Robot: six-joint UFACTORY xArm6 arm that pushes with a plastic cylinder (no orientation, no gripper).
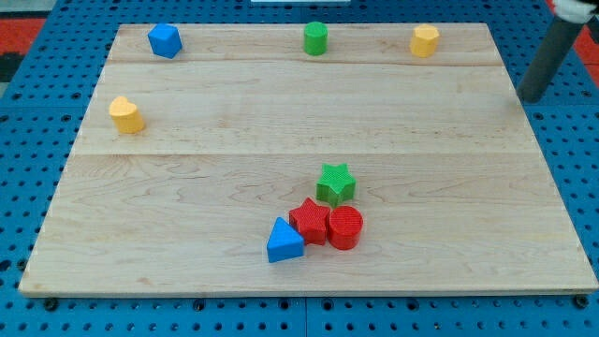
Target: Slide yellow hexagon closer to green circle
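The yellow hexagon (pixel 425 40) sits near the board's top right corner. The green circle (pixel 315 38) stands at the top edge, to the left of the hexagon, with a wide gap between them. My tip (pixel 532 97) is at the view's right, just past the board's right edge, to the right of and below the yellow hexagon. It touches no block.
A blue block (pixel 165 40) sits at the top left and a second yellow block (pixel 125 114) at the left. A green star (pixel 335 183), a red block (pixel 310 221), a red circle (pixel 344 227) and a blue triangle (pixel 284 241) cluster at bottom centre. Blue pegboard (pixel 37 140) surrounds the wooden board (pixel 281 122).
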